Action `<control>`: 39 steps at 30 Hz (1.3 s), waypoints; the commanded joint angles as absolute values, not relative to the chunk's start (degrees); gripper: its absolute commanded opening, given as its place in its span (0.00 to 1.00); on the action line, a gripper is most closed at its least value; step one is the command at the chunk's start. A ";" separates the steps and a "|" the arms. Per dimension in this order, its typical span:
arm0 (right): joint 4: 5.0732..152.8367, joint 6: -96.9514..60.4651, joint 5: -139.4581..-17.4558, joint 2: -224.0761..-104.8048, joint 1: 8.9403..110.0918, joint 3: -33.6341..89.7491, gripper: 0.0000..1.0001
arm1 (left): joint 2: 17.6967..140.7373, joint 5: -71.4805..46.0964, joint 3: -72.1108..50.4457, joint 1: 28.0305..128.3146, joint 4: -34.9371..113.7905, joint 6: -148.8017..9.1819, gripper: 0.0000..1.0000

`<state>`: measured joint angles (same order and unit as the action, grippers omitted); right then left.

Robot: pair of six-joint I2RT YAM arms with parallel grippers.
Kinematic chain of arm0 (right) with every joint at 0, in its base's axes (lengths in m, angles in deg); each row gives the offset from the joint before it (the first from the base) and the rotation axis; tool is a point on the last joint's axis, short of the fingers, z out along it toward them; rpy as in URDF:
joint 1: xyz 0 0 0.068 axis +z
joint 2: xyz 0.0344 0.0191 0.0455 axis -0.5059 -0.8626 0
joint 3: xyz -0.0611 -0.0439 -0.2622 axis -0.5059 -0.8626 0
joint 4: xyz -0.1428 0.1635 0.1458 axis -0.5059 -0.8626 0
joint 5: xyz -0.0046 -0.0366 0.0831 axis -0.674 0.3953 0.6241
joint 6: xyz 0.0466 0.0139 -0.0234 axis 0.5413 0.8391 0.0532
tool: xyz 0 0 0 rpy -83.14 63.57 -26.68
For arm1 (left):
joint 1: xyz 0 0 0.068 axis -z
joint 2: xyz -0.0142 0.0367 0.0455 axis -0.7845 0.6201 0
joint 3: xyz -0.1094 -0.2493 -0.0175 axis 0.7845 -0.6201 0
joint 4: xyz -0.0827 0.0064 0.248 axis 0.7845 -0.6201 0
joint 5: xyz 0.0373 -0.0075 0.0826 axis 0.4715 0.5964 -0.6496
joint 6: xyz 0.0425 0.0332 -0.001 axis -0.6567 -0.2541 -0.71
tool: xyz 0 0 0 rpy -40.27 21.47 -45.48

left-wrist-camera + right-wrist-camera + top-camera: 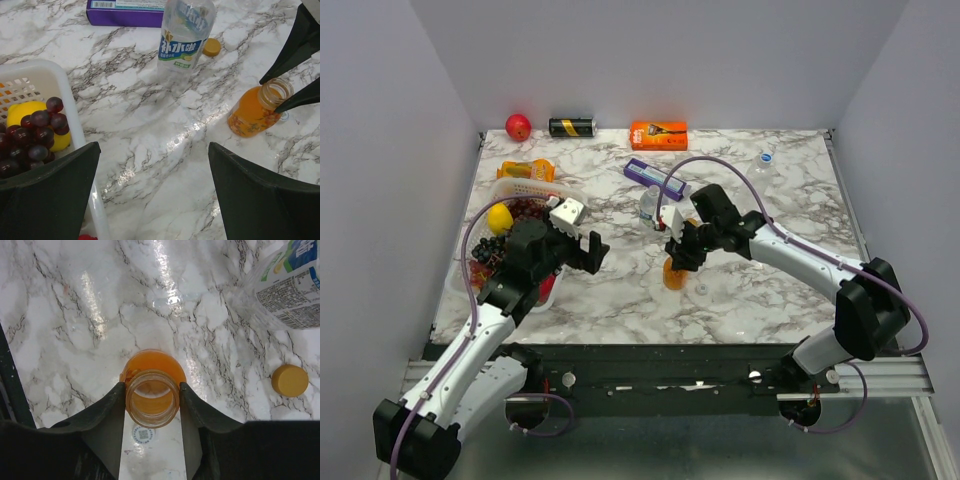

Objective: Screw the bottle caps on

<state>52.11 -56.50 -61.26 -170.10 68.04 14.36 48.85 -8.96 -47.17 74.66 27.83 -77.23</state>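
Note:
A short orange bottle (673, 275) (250, 117) (152, 365) stands uncapped near the table's middle. My right gripper (678, 255) (152, 390) is shut on its neck, one finger pressing each side. A yellow cap (212, 47) (289, 380) lies on the marble next to a clear bottle with a blue and white label (649, 203) (185, 40) (287, 287), which has no cap. A small clear bottle with blue at its top (764, 160) stands at the back right. My left gripper (585, 250) (152, 165) hangs open over bare marble, left of the orange bottle.
A white basket (525, 187) (70, 100) holding a lemon and dark grapes sits at the left. A purple box (655, 175) (125, 12) lies behind the labelled bottle. An orange box (658, 135), a black can (572, 127) and a red fruit (518, 126) line the back wall.

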 commanded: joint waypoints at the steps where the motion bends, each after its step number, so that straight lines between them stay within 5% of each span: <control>1: 52.49 -56.60 -61.93 -169.50 68.18 15.44 0.34 | 50.82 -2.51 -47.23 74.35 28.27 -79.01 0.98; 9: 46.68 -51.88 -54.38 -164.22 68.18 25.10 0.16 | 52.24 18.24 -50.91 77.94 31.25 -87.62 0.99; 15: 46.85 -40.19 -51.47 -165.63 68.18 30.65 0.05 | 51.36 2.38 -53.73 86.55 42.14 -84.57 0.99; 39: 50.28 -33.14 -46.19 -167.91 68.62 32.93 0.05 | 62.34 3.21 -51.01 90.61 54.64 -77.61 0.97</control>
